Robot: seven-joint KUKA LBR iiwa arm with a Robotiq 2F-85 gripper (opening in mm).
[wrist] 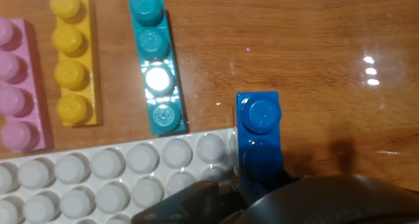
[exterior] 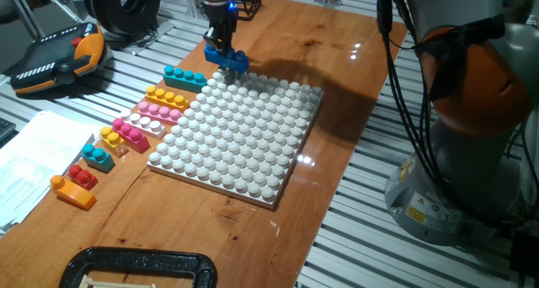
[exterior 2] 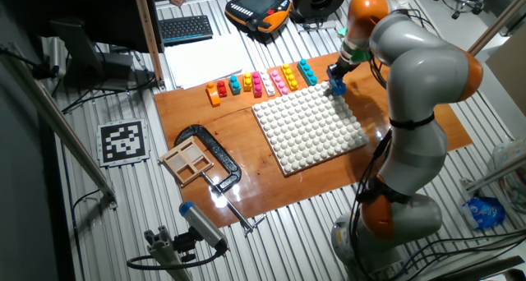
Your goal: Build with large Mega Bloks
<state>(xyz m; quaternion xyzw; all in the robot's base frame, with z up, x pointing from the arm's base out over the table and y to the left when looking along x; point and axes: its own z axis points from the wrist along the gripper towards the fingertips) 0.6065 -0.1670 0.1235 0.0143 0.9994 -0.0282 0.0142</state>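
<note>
Hand view: gripper (wrist: 262, 185) clamped on blue brick (wrist: 260, 135), lower centre, at white baseplate (wrist: 118, 168) corner. Placing step, probably. Next: line up over studs, press down.

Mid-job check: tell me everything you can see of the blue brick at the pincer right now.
The blue brick is a glossy, dark blue plastic block, narrow, with round studs in a single row; two show in the hand view, and the rest is hidden under the pincer. It sits gripped at the far corner of the white baseplate, overhanging the plate's edge toward the wooden table. It is not yet pressed onto the plate's studs. The teal brick lies apart from it.
</note>
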